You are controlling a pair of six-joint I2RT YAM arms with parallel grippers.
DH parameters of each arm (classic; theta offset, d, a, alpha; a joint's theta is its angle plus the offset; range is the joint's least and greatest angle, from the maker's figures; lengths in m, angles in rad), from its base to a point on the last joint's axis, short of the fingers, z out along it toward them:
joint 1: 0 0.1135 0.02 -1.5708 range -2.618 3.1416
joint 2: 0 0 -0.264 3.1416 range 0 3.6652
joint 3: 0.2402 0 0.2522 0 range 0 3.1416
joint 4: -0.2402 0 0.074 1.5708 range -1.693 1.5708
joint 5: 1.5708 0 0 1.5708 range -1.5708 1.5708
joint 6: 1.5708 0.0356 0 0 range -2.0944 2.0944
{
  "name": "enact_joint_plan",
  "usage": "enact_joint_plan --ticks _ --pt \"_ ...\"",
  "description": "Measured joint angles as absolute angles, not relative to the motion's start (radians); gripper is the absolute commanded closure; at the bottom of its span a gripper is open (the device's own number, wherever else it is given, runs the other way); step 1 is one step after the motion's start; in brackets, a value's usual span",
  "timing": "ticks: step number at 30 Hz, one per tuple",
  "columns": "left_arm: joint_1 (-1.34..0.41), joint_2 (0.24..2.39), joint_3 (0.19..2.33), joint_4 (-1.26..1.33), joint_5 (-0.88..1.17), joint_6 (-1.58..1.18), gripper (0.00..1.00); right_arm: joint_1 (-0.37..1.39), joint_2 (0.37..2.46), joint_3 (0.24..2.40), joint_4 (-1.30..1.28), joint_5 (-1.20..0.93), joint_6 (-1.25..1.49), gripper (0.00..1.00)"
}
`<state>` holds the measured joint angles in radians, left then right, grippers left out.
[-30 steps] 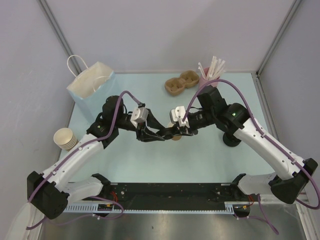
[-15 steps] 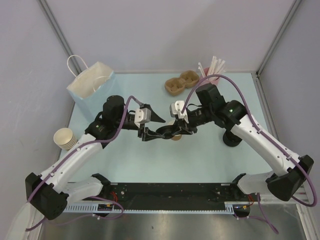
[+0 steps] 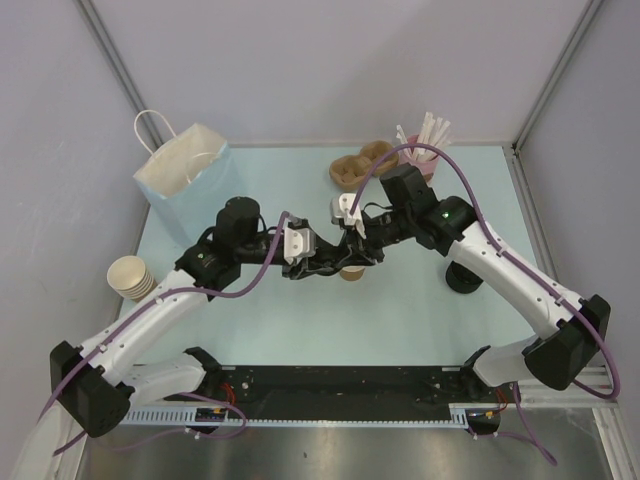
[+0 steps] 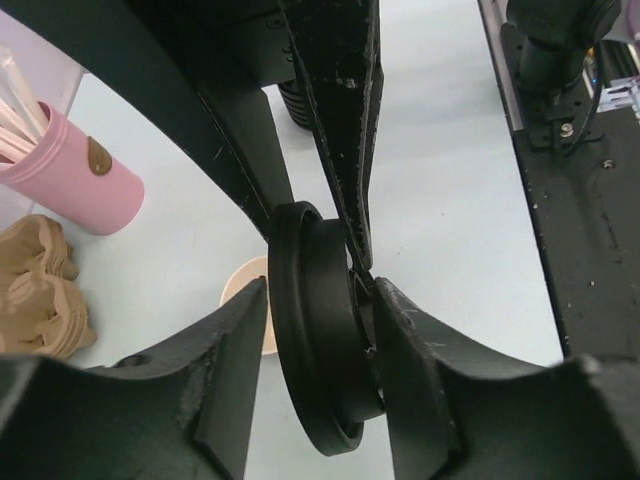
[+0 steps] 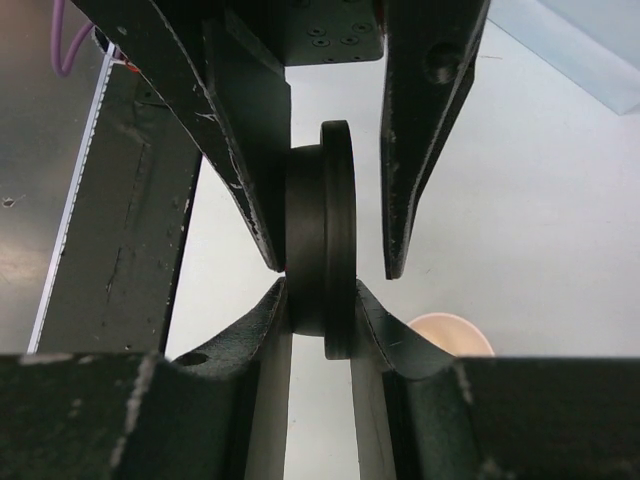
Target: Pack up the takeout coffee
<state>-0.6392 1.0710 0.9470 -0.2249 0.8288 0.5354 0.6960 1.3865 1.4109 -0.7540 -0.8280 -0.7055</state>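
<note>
The black round lid (image 3: pixel 331 262) stands on edge in the air between both grippers. My right gripper (image 3: pixel 346 257) is shut on it; in the right wrist view both its fingers press the lid (image 5: pixel 320 260) at the gripper (image 5: pixel 320 290). My left gripper (image 3: pixel 318 264) is open around the same lid (image 4: pixel 315 370). In the left wrist view a gap shows at one finger of the gripper (image 4: pixel 318 300). The tan paper cup (image 3: pixel 351 272) stands lidless on the table just below. It also shows in the left wrist view (image 4: pixel 245 300) and in the right wrist view (image 5: pixel 450 333).
A light blue paper bag (image 3: pixel 185 175) stands at the back left. A stack of lidless tan cups (image 3: pixel 130 277) sits at the left edge. A brown cup carrier (image 3: pixel 362 165) and a pink cup of straws (image 3: pixel 425 145) are at the back. A black round object (image 3: pixel 462 278) sits on the right.
My right arm has shifted towards the back. My left gripper, partly open half a second ago, has moved right and now brackets the lid that my right gripper holds.
</note>
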Motion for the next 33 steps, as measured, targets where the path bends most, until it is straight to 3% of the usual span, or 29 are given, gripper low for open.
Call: enact_joint_plan --ticks 5,8,11,14,20,25,33 --pt "-0.650 1.071 0.947 -0.235 0.792 0.566 0.63 0.692 1.391 1.411 -0.743 -0.822 -0.702 0.75" --pt "-0.650 1.071 0.947 -0.238 0.774 0.570 0.69 0.691 1.398 1.411 -0.743 -0.813 -0.704 0.69" --pt "-0.650 1.071 0.947 -0.243 0.762 0.570 0.71 0.694 1.401 1.410 -0.741 -0.799 -0.709 0.53" --pt "-0.652 1.071 0.947 -0.242 0.761 0.575 0.71 0.694 1.401 1.410 -0.739 -0.773 -0.710 0.29" --pt "-0.650 1.071 0.944 -0.202 0.754 0.531 0.71 0.694 1.370 1.407 -0.735 -0.661 -0.735 0.11" --pt "-0.614 1.085 0.941 -0.127 0.759 0.433 0.71 0.696 1.277 1.406 -0.730 -0.534 -0.775 0.08" --pt "-0.453 1.161 0.928 0.076 0.773 0.100 0.71 0.780 1.155 1.383 -0.752 -0.329 -0.925 0.13"
